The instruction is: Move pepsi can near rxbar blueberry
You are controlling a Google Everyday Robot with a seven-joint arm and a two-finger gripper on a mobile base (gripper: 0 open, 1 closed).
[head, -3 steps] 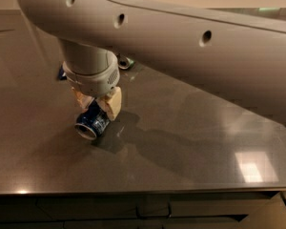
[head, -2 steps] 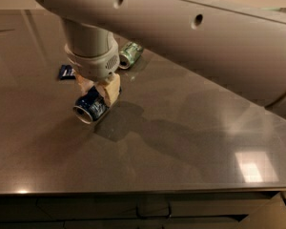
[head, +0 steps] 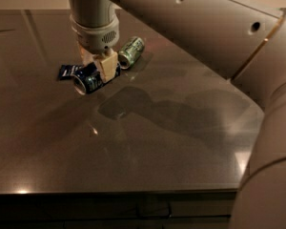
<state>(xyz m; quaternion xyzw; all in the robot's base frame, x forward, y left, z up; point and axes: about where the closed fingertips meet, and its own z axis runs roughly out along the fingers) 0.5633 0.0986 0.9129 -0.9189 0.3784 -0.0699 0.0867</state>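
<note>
The pepsi can (head: 87, 79) is blue with a silver end. It lies on its side in my gripper (head: 99, 67), lifted above the grey table (head: 148, 142), its open end facing the front left. The gripper is shut on the can, one pale finger (head: 107, 66) showing on its right side. The rxbar blueberry (head: 66, 71) is a flat dark blue wrapper on the table just left of and behind the can, partly hidden by it.
A green and silver can (head: 131, 52) lies on its side just right of the gripper. My big pale arm (head: 219, 37) crosses the upper right of the view. The table's front edge (head: 114, 192) runs along the bottom.
The gripper has lifted the pepsi can and carried it back and up toward the rxbar. The green can has come into view from behind the arm.
</note>
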